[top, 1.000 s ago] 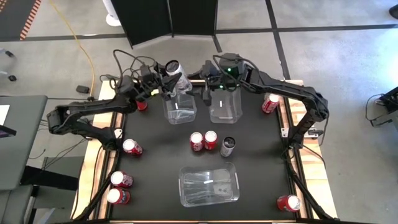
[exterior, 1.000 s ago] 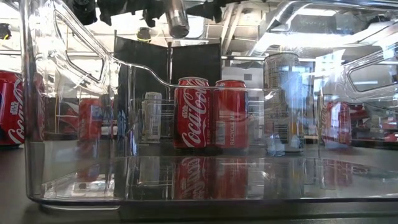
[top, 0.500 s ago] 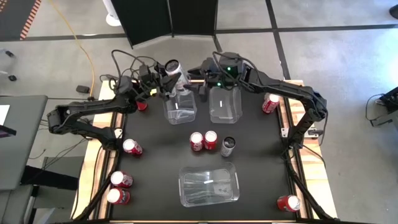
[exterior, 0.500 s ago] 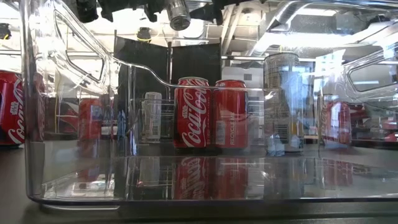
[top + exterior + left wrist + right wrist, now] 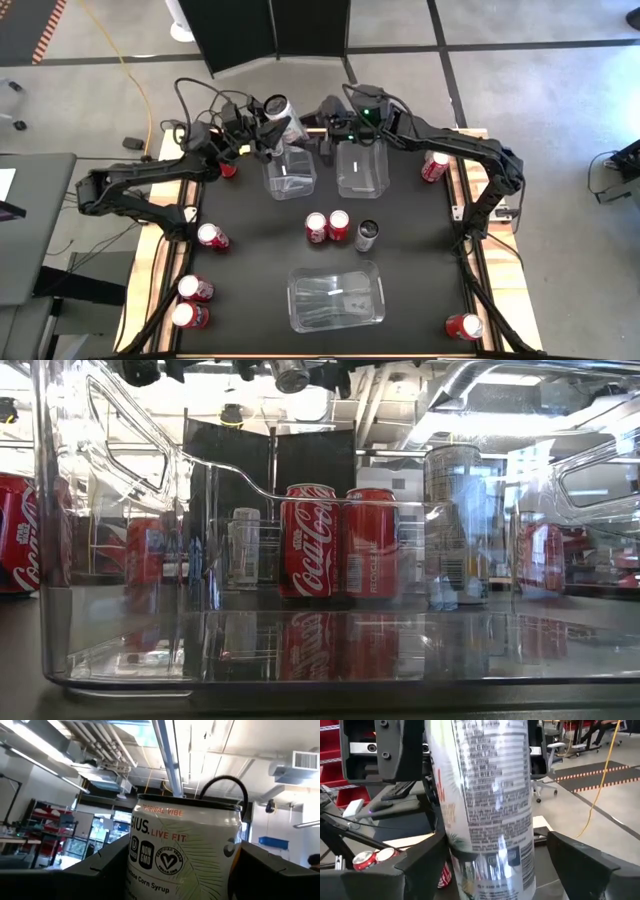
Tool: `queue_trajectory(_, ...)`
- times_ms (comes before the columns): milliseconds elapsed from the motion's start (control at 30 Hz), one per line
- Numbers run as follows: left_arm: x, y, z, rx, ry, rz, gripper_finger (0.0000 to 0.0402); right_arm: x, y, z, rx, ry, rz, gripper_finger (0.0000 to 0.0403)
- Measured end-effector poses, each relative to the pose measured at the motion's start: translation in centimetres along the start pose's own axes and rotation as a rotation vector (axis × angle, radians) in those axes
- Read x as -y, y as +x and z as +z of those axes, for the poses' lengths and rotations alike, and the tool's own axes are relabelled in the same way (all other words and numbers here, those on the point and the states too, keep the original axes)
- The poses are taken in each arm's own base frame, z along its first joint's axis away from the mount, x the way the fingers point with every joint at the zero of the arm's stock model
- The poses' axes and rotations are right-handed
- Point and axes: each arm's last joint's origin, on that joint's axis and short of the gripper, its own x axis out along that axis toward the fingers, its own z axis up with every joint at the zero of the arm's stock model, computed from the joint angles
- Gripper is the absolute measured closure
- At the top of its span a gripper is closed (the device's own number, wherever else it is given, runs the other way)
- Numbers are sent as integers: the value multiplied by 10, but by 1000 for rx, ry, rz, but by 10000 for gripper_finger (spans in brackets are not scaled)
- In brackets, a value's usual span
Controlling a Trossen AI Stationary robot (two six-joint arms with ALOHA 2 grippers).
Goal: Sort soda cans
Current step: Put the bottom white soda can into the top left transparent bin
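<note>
Three clear bins sit on the black tabletop [image 5: 410, 250]; take the left far bin [image 5: 289, 172] as landmark. Above its far edge the left gripper [image 5: 268, 128] holds a silver can [image 5: 279, 111] aloft. The right gripper [image 5: 327, 135], beside it, has its jaws spread wide around the same can. Nearer than the bin stand two red cans [image 5: 327, 226].

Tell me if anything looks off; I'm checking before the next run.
One thing: a silver can is held tilted in the air above the far bins by the left claw, while the right claw straddles it too. The red cans on the table stand upright, with no visible spills.
</note>
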Motion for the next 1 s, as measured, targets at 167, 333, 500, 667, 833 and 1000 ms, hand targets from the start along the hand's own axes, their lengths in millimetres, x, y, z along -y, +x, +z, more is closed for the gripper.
queue_trajectory(167,1,5,-2,13,14,5,139,0,6,-3,6,-15,5,69)
queue_trajectory(333,1,14,-12,-12,7,2,139,-1,5,2,51,-30,11,74)
queue_trajectory(500,1,17,-13,-14,4,4,139,3,4,1,42,6,0,99)
queue_trajectory(667,-1,17,-13,-9,-8,36,139,6,4,1,41,17,-7,156)
queue_trajectory(833,-8,17,-13,-34,-70,50,128,9,3,-1,22,30,-86,162)
queue_trajectory(1000,-20,13,-15,-136,-138,108,82,18,1,-9,-59,-4,-186,157)
